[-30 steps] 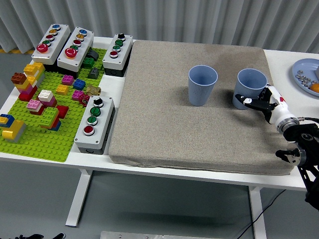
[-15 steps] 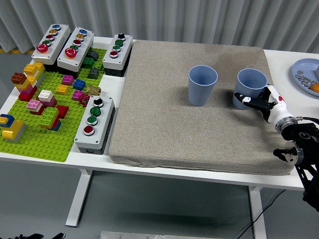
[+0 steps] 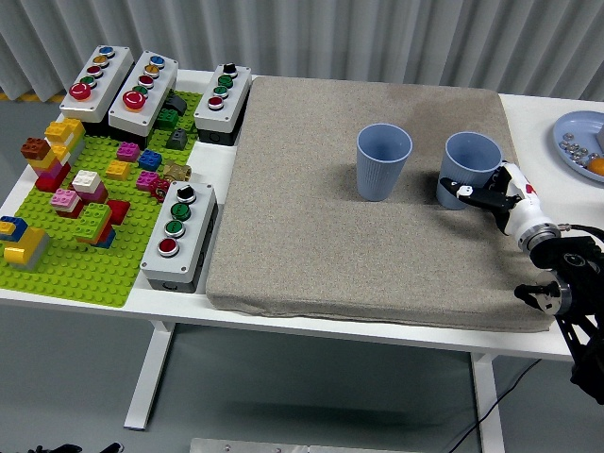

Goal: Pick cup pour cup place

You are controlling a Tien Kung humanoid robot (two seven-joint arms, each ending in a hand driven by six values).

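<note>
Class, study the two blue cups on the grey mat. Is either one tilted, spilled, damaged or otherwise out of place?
Nothing stands out. The left blue cup and the right blue cup both stand upright on the grey mat, with no spill visible around them. The right robot hand is closed against the right cup's base.

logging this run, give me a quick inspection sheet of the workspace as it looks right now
Surface: white table with a grey mat over its middle.
Job's things: two blue cups upright on the mat, left cup standing free, right cup at the hand.
Clutter: green brick baseplate with bricks, four button boxes, a plate at the right edge.
Grippers: right hand curled on the right cup; left hand nothing seen.
Cables: one below the table's right end.
Surroundings: grey curtain.
</note>
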